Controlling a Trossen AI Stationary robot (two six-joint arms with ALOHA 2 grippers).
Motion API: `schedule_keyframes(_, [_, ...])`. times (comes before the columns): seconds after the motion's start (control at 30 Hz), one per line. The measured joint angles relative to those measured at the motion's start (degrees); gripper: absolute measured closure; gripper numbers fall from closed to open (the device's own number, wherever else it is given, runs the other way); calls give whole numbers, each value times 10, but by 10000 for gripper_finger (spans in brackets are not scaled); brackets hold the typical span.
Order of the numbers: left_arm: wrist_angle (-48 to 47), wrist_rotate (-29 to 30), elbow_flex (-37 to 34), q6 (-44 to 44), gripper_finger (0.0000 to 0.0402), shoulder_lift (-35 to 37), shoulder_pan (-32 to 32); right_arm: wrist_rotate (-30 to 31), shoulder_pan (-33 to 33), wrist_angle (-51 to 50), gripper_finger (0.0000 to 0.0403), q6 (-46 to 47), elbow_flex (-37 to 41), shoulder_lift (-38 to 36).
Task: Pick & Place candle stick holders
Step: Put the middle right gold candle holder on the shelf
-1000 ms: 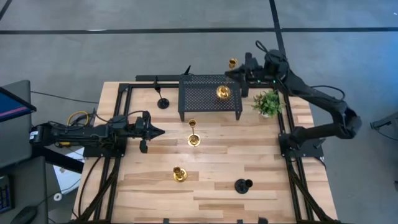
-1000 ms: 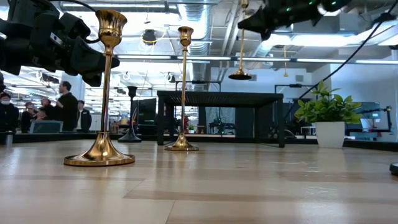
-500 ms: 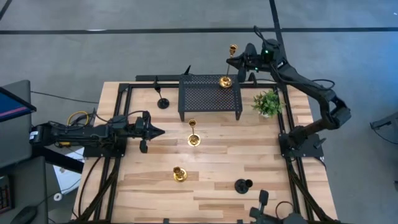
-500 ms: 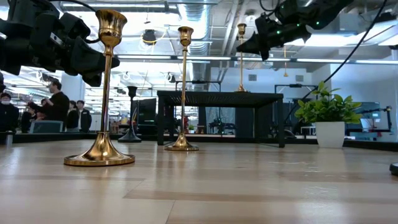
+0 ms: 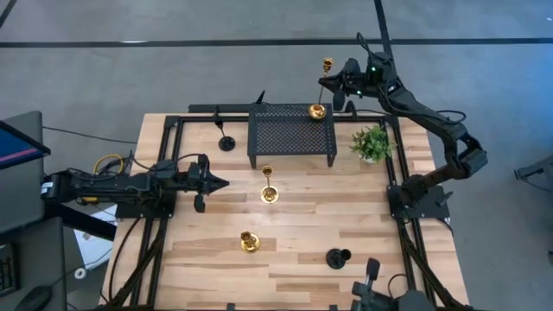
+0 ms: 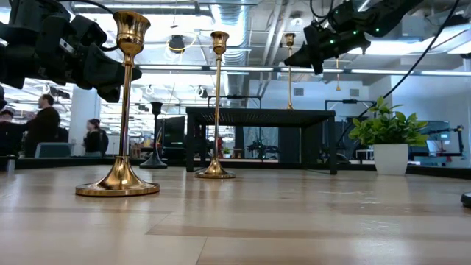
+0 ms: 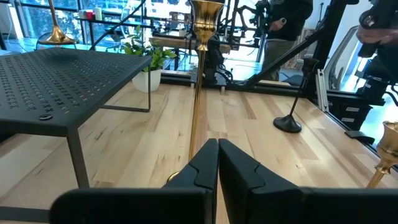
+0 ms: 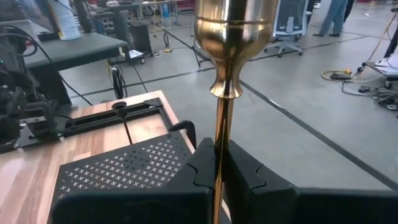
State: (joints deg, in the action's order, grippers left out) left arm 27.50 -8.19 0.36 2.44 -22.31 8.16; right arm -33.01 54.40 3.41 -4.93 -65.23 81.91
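Observation:
My right gripper (image 5: pixel 329 84) is shut on a tall thin-stemmed gold candlestick holder (image 5: pixel 321 86) at the far right corner of the black mesh rack (image 5: pixel 292 134). A second tall gold holder (image 5: pixel 270 186) stands on its round base in front of the rack. A shorter gold holder (image 5: pixel 250 242) stands nearer the front. One black holder (image 5: pixel 338 257) stands at the front right, and another (image 5: pixel 225 141) to the left of the rack. My left gripper (image 5: pixel 222 182) is shut and empty at the table's left, pointing at the middle gold holder (image 7: pixel 198 74). My right gripper pinches the holder's thin stem (image 8: pixel 219 149) between its two fingers, high up, a little below the cup (image 6: pixel 289 38). The fingers come about level from the table's right side and lie across the stem. The holder is upright, its base (image 5: pixel 316 111) at the rack top's far right corner.
A small green plant in a white pot (image 5: pixel 371 142) stands right of the rack, close under my right arm. Black frame rails (image 5: pixel 164 164) run along the table's sides. People (image 6: pixel 44 121) stand in the room behind the table.
My right gripper has gone toward the table's far edge and down with the tall gold holder. Its base hung clear above the rack a second ago and has come down to the rack top's far right corner, still upright.

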Motion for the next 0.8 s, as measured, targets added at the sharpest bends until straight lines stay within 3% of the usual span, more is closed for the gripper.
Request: schedule_keyframes(0.8, [0, 0, 0, 0, 389, 0, 0, 7, 5, -30, 402, -12, 0, 0])
